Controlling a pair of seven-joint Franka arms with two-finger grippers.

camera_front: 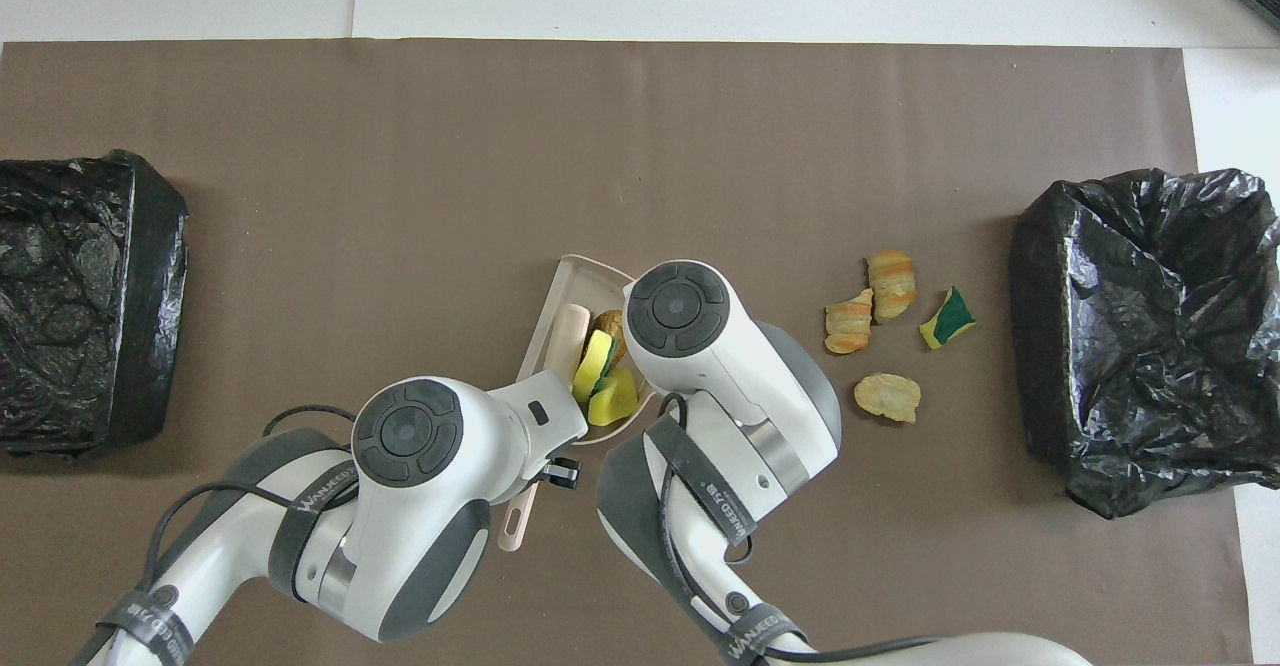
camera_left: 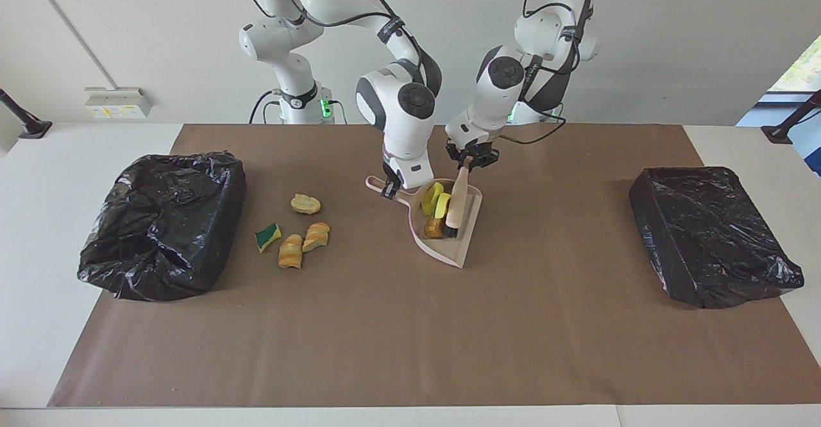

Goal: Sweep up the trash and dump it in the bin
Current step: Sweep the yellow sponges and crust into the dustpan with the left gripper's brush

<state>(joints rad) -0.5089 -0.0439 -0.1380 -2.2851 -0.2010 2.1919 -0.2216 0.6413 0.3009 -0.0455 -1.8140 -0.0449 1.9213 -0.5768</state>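
My right gripper (camera_left: pixel 389 189) is shut on the handle of the pink dustpan (camera_left: pixel 450 251), which rests on the brown mat mid-table. My left gripper (camera_left: pixel 470 163) is shut on the handle of the brush (camera_left: pixel 457 201), whose bristles stand inside the pan. In the pan, against the brush, lie two yellow sponge scraps (camera_left: pixel 436 199) and a brown chunk (camera_left: pixel 435 227). In the overhead view the brush (camera_front: pixel 571 330) and the scraps (camera_front: pixel 611 402) show in the dustpan (camera_front: pixel 560 284), and the right arm covers the pan's handle. More trash lies loose toward the right arm's end: a tan chunk (camera_left: pixel 305 204), a green-and-yellow sponge piece (camera_left: pixel 267 236) and two bread-like chunks (camera_left: pixel 301 244).
An open bin lined with a black bag (camera_left: pixel 163 222) stands at the right arm's end of the table, close to the loose trash. A second black-bagged box (camera_left: pixel 712 234) sits at the left arm's end. The brown mat (camera_left: pixel 410 337) covers most of the table.
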